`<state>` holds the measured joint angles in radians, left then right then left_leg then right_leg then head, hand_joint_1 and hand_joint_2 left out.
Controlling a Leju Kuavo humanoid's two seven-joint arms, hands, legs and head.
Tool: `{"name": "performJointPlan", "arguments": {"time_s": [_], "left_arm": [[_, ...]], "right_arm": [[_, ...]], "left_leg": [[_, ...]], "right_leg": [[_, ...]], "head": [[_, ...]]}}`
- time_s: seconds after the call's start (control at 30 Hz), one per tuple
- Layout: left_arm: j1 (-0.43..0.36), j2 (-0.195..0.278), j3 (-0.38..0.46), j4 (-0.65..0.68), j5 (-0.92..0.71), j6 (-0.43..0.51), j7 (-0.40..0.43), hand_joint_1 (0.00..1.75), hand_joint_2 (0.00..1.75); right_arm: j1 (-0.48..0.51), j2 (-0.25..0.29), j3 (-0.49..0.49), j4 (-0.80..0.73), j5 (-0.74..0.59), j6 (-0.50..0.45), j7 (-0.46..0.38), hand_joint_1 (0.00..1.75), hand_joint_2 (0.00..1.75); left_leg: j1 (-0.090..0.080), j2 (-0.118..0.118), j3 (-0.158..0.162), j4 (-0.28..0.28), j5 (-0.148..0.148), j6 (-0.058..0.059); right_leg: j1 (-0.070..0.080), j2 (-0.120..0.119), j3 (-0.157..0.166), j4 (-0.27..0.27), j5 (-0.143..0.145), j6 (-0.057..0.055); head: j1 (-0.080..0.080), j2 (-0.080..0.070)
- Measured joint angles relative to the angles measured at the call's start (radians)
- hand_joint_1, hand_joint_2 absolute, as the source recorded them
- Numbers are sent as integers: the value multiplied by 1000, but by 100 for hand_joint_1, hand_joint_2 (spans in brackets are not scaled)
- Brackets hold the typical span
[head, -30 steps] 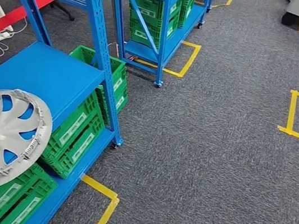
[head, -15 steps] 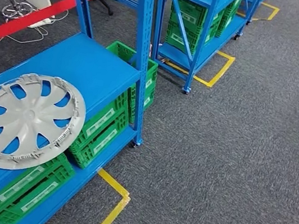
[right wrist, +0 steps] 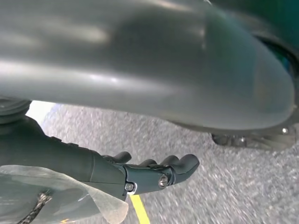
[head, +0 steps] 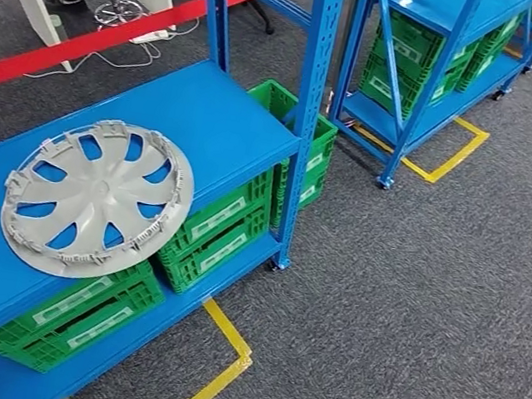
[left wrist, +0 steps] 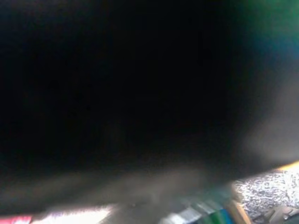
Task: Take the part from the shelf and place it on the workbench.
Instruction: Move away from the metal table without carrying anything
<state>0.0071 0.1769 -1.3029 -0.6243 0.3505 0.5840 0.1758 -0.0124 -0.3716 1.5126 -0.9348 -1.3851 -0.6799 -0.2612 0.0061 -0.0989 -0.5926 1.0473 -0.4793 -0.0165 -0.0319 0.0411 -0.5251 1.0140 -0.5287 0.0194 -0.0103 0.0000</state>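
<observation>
On the blue shelf (head: 214, 120), the grey wheel cover (head: 98, 195) is seen lying flat above the green crates (head: 216, 227), untouched, while the right hand (right wrist: 148, 175) is held empty, fingers loosely extended, over the carpet; the left cannot be told.

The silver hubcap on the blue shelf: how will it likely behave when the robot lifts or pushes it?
The hubcap looks like thin moulded plastic with cut-out spokes, so probably light for its size and slightly flexible. It lies flat on the smooth blue shelf, so a push would likely slide it rather than roll it. The small clips around its rim look fragile and could snag.
</observation>
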Motion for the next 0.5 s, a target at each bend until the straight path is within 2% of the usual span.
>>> {"name": "performJointPlan", "arguments": {"time_s": [0.07,0.1,0.13,0.17,0.2,0.23,0.27,0.3,0.33,0.37,0.43,0.47,0.5], "left_arm": [[-2,0,0,-1,0,0,0,0,0],[-3,0,-1,-1,0,0,0,0,0],[-3,0,-1,-1,0,0,0,0,0],[-2,0,-1,-1,0,0,0,0,0],[-1,0,-1,-1,0,0,0,0,0],[0,0,-1,-1,0,0,0,0,0],[0,1,-1,-1,0,1,0,0,0],[-1,1,-1,-1,1,1,0,0,0],[-2,2,-1,-2,3,2,-1,0,0],[-2,3,-1,-2,4,3,-1,0,0],[1,3,-2,-3,8,4,-1,0,0],[4,2,-3,-4,9,5,-1,0,0],[6,2,-4,-5,10,5,-1,0,0]], "right_arm": [[1,2,0,6,0,0,1,0,0],[2,2,0,8,0,1,1,0,0],[3,2,0,11,0,1,1,0,0],[3,2,0,13,0,1,1,0,0],[2,3,0,15,0,1,1,0,0],[0,3,0,17,0,1,1,0,0],[-1,4,0,18,0,1,1,0,0],[-1,5,0,20,0,2,1,0,0],[-1,6,0,21,0,3,1,0,0],[-1,6,0,23,0,4,2,0,0],[-4,7,0,27,0,7,6,0,0],[-6,8,0,28,0,9,7,0,0],[-8,8,0,30,0,10,8,0,0]], "left_leg": [[-1,63,-53,113,-61,-7],[0,81,-88,185,-92,-9],[1,88,-115,241,-110,-10],[1,91,-126,264,-109,-9],[0,93,-118,247,-89,-7],[-1,100,-90,193,-55,-2],[-5,120,-53,121,-20,5],[-12,144,-19,54,2,13],[-18,164,4,8,13,21],[-23,175,15,-15,12,27],[-24,157,16,-25,10,37],[-22,146,18,-31,14,42],[-19,135,21,-37,18,48]], "right_leg": [[4,-31,3,-2,-2,-12],[7,-47,3,-2,-4,-15],[10,-62,3,-2,-5,-17],[12,-76,4,-2,-7,-18],[13,-89,7,-2,-9,-18],[14,-101,10,-2,-12,-17],[15,-111,14,-2,-15,-15],[17,-121,17,-2,-19,-11],[19,-132,19,-2,-23,-6],[21,-142,21,-2,-27,-1],[22,-163,29,-7,-31,9],[21,-155,32,-5,-36,14],[20,-133,28,10,-49,17]], "head": [[-6,0],[-8,0],[-8,0],[-8,0],[-8,0],[-8,0],[-8,0],[-9,0],[-9,0],[-9,0],[-9,0],[-8,0],[-7,0]]}}
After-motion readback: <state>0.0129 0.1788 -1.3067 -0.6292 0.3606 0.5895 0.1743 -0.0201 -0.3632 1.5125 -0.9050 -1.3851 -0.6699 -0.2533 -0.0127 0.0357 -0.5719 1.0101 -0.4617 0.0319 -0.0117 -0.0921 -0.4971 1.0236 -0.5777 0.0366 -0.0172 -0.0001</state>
